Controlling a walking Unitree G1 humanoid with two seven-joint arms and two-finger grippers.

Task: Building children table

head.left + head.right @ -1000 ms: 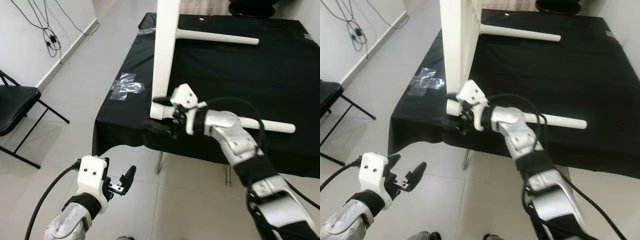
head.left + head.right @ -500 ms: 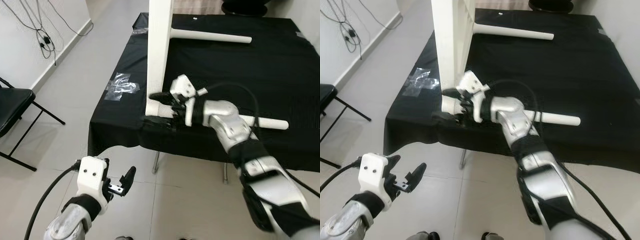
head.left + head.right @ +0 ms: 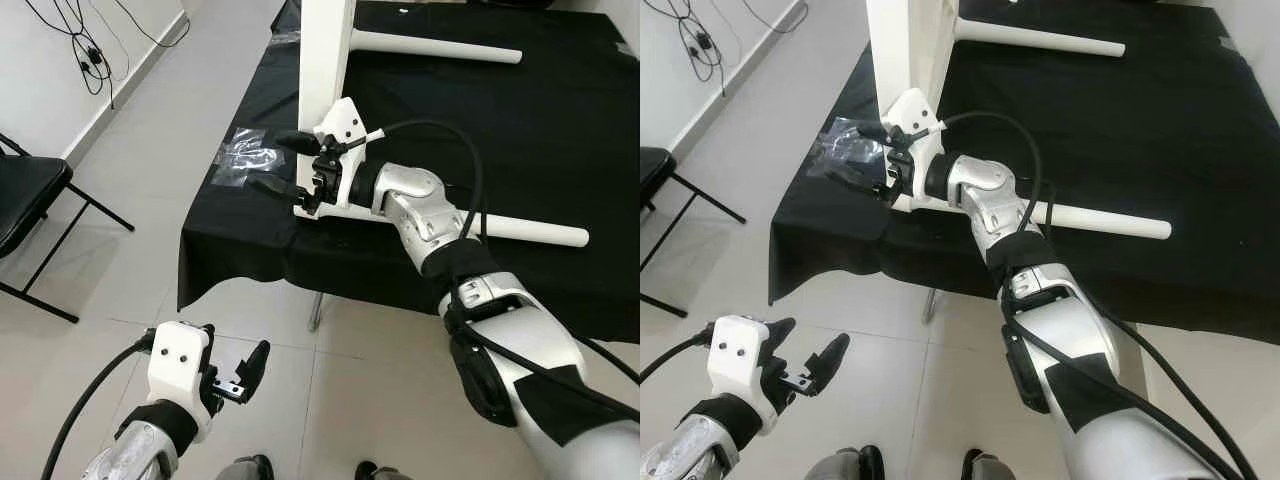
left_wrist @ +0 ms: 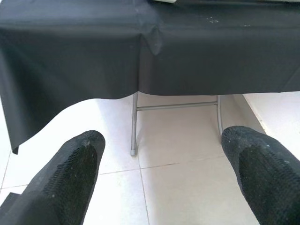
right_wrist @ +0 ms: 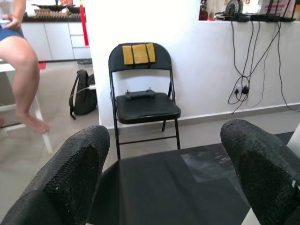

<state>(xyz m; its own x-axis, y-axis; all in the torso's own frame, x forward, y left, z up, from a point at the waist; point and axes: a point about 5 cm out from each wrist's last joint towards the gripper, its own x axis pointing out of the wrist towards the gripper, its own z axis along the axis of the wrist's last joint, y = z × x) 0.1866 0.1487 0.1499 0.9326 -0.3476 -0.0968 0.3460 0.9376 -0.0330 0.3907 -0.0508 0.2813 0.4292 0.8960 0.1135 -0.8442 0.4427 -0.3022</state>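
Note:
A white children's table lies on its side on a black-clothed table (image 3: 560,120). Its top panel (image 3: 325,60) stands upright, with one leg (image 3: 435,46) sticking out high up and another leg (image 3: 520,228) low down. My right gripper (image 3: 268,160) is open just left of the panel's lower end, above the black cloth, with nothing between its fingers. Its wrist crosses in front of the panel's base. My left gripper (image 3: 812,334) hangs open low over the floor, short of the table's front edge.
Clear tape is stuck flat on the cloth right beside my right gripper. A black folding chair (image 3: 30,200) stands on the tiled floor to the left, and cables (image 3: 90,55) hang on the wall. The right wrist view shows a person's bare leg (image 5: 23,70) and a backpack (image 5: 84,93) further off.
My right gripper, earlier open around the panel's lower corner, has moved left past the panel's edge, towards the clear tape. The camera shifted slightly. The left arm stays low.

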